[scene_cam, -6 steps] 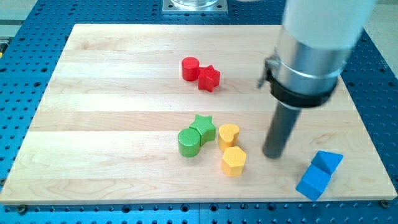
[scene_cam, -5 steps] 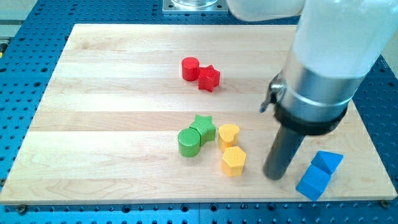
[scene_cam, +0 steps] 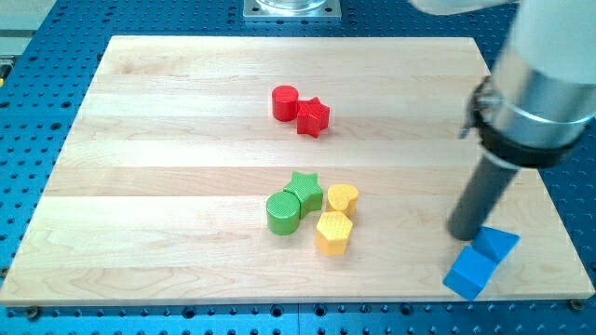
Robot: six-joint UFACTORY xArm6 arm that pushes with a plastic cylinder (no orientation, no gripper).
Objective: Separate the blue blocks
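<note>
Two blue blocks touch each other at the board's bottom right: a blue triangular block and a blue cube just below-left of it. My tip stands at the upper-left edge of the triangular block, touching or almost touching it. The rod rises from there up and to the view's right.
A green cylinder, green star, yellow heart and yellow hexagon cluster at the board's lower middle. A red cylinder and red star sit together at upper middle. The board's right edge runs close by the blue blocks.
My tip moved right, from beside the yellow hexagon to the blue triangular block. The yellow hexagon now sits a little further left and up, against the yellow heart.
</note>
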